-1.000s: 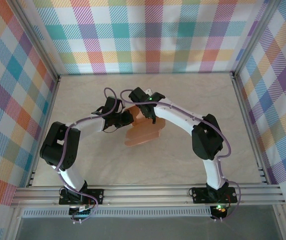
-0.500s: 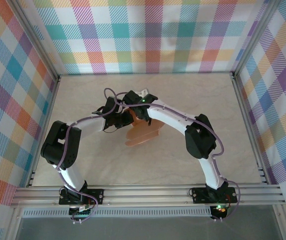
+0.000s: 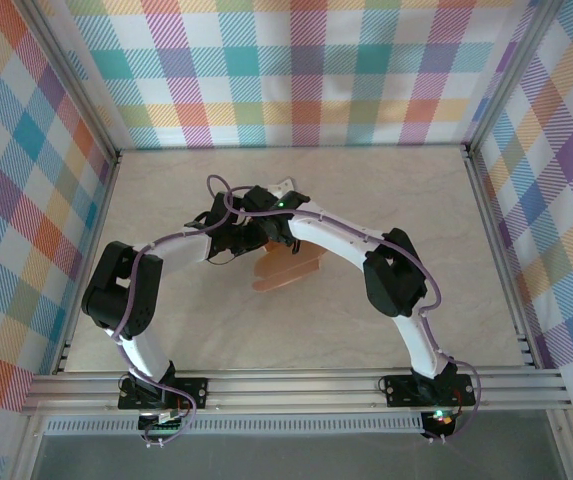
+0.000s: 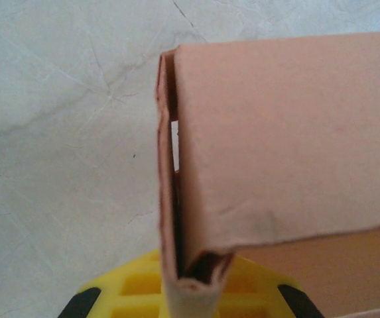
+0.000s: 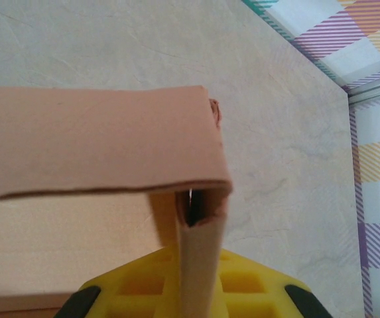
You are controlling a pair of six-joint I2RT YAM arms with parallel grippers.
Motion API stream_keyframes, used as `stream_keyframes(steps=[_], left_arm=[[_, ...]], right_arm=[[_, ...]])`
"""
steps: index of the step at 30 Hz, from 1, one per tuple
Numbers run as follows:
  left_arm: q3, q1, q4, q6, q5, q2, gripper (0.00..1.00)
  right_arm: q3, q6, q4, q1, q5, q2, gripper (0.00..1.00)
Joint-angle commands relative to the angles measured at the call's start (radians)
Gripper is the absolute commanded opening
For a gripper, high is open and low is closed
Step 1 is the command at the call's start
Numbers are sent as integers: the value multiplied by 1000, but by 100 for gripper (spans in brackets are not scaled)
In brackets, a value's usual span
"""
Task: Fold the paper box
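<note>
The paper box (image 3: 288, 270) is thin salmon-orange card, partly folded, lying mid-table between the two arms. My left gripper (image 3: 253, 238) and right gripper (image 3: 277, 238) meet over its far edge. In the left wrist view the left gripper (image 4: 188, 281) is shut on a doubled, upright wall of the paper box (image 4: 289, 146), which bends off to the right. Seen from the right wrist, the right gripper (image 5: 199, 271) is shut on another upright strip of the paper box (image 5: 90, 139), with a flap folding over to the left above it.
The pale marbled table (image 3: 416, 200) is fenced by checked walls (image 3: 306, 70) at the back and on both sides. An aluminium rail (image 3: 296, 385) runs along the near edge, where the arm bases are bolted.
My right arm has swung left and its gripper has shut on the card. The box's visible card has drawn in and looks narrower. The left gripper has kept its grip.
</note>
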Motion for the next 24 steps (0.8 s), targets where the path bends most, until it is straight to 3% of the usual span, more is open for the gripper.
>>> stream_keyframes(steps=[1, 9, 13, 24], left_arm=[[47, -10, 25, 14, 54, -9, 0], [51, -10, 23, 14, 56, -7, 0], [47, -10, 22, 14, 51, -2, 0], [44, -10, 35, 8, 51, 11, 0]], right_arm=[[17, -23, -8, 15, 9, 39, 2], [19, -10, -13, 15, 36, 54, 1], [22, -12, -13, 16, 34, 26, 10], [-71, -39, 102, 31, -34, -136, 50]])
